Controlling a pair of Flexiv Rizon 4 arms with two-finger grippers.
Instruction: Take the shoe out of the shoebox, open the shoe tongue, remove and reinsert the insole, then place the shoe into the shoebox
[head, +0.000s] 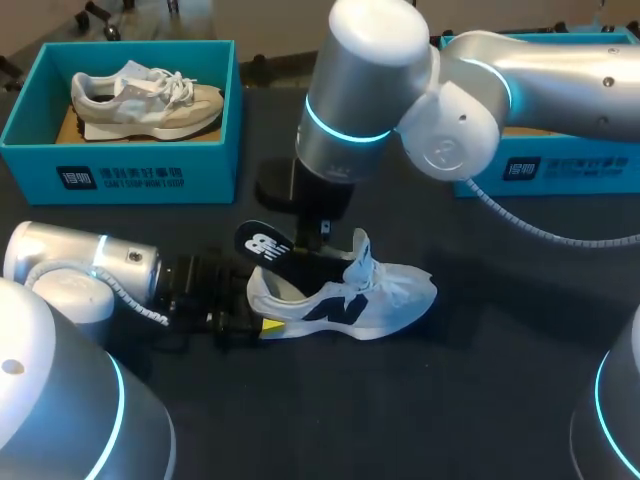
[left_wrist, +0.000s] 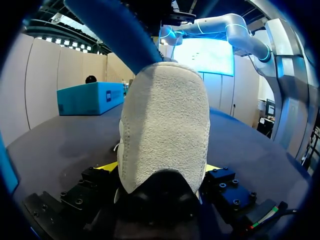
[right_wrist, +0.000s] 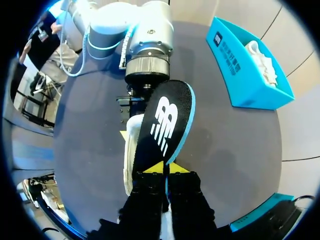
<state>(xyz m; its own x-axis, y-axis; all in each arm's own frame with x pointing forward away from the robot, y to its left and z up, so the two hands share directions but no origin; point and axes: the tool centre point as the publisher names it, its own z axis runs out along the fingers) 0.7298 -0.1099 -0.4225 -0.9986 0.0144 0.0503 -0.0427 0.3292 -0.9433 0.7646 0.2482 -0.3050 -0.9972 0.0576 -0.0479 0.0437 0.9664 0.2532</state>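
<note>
Our left hand (head: 262, 322) gripped the shoe (head: 345, 298) by its heel on the counter (head: 480, 380) while our right hand (right_wrist: 165, 169) pinched the insole (right_wrist: 165, 122) above its opening, so we judged slow, in-line moves wisest.

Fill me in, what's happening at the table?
The left gripper holds a white shoe by its heel on the table. The right gripper pinches the black insole, which is tilted up over the shoe's opening. I can't tell whether it is coming out or going back in. A blue shoebox at the back left holds another shoe.
</note>
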